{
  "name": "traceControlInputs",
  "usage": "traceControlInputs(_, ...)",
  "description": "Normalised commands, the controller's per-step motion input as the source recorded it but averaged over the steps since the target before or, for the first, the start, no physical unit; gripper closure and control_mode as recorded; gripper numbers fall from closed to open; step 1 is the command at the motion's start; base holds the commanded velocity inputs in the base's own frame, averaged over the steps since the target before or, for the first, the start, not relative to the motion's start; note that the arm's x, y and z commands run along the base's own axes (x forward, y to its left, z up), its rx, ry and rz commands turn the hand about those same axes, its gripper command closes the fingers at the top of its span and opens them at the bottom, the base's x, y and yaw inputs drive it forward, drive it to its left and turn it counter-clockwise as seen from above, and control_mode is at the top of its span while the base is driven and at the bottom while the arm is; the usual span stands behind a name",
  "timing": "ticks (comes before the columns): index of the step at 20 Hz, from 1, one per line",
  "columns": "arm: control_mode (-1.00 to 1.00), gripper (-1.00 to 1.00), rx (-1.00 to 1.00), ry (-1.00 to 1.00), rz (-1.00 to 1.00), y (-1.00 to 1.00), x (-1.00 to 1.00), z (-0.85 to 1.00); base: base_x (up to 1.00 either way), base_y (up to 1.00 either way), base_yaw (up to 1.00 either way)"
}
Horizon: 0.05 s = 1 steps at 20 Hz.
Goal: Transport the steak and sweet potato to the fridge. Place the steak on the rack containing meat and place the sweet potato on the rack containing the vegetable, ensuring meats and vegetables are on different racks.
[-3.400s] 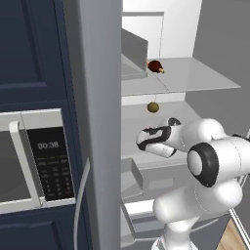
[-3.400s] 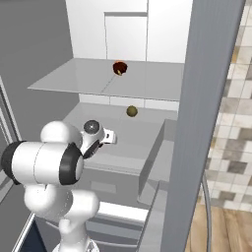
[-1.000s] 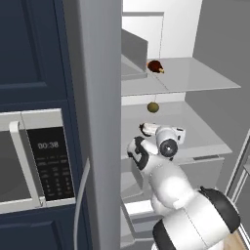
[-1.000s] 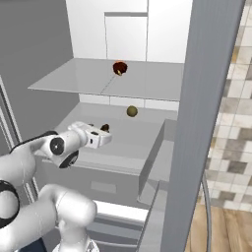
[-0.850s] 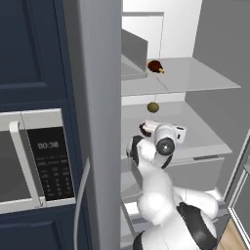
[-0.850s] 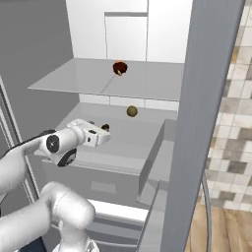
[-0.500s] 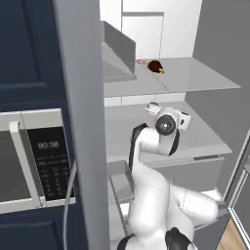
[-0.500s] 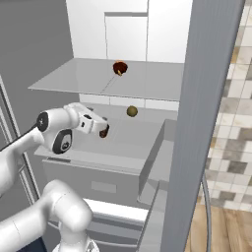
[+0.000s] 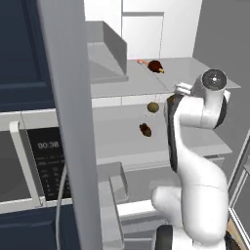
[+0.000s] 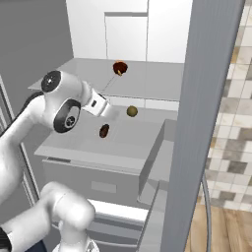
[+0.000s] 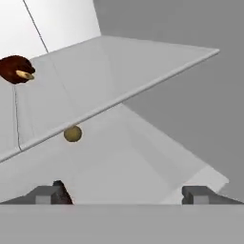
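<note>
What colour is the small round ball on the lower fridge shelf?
Olive-green. The vegetable shows best in the right base view, sitting on the pale grey shelf.

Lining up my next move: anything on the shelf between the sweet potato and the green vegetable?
Nothing: in the right base view, bare grey shelf separates the sweet potato from the vegetable.

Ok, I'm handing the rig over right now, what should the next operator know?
Pincer: open, empty, inside the fridge above the lower shelf.
Steak: on the upper shelf, next to the meat.
Sweet potato: on the lower shelf, a little in front of the vegetable, apart from it.
Done: both items look placed, meats and vegetables on separate shelves.
Left: probably just back the arm out of the fridge.
</note>
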Motion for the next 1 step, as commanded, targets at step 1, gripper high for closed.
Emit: traceControlInputs(1,-1.0,-1.0,0.13,0.36,0.13,0.0,-0.89,0.41,0.0,0.0,0.0)
